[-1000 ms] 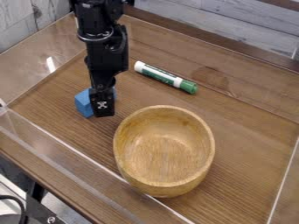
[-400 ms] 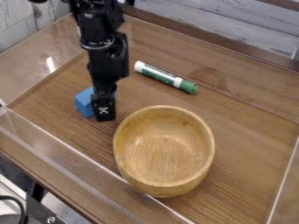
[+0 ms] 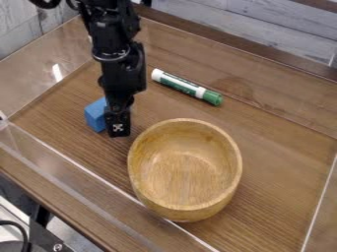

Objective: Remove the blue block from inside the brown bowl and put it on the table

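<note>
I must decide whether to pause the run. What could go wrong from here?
1. The block sits on the table, not in the bowl, so the gripper beside it may pick it up wrongly.
2. The gripper is very low; it could scrape the table.

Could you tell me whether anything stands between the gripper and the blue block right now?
Nothing visible does. The gripper is down at the blue block, which sits on the table left of the brown bowl. The marker lies off to the side.
</note>
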### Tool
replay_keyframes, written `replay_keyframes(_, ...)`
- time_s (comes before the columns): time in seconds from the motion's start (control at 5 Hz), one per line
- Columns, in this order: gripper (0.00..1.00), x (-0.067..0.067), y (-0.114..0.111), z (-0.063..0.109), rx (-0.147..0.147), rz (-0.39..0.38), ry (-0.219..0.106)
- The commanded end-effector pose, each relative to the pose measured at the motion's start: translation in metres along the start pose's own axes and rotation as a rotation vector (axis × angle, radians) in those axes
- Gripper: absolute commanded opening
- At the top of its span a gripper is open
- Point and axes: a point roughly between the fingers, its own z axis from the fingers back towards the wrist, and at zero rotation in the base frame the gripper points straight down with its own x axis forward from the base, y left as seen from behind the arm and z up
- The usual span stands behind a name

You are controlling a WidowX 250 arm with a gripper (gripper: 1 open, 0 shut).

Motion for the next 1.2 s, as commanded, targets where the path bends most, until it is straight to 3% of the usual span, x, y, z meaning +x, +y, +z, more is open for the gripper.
replay_keyframes(0.0, 0.0, 0.002, 0.006, 0.006, 0.024, 0.005, -0.016)
replay_keyframes(0.2, 1.0, 0.005, 0.006, 0.01, 0.014, 0.005, -0.023)
replay_keyframes(0.4, 1.0, 0.008, 0.005, 0.014, 0.003, 0.005, -0.03)
replay_keyframes(0.6, 0.0, 0.009, 0.005, 0.015, 0.001, 0.002, -0.034)
replay_keyframes(0.8, 0.0, 0.011, 0.006, 0.015, -0.001, -0.002, -0.038)
replay_keyframes(1.0, 1.0, 0.013, 0.005, 0.018, -0.011, -0.002, -0.045)
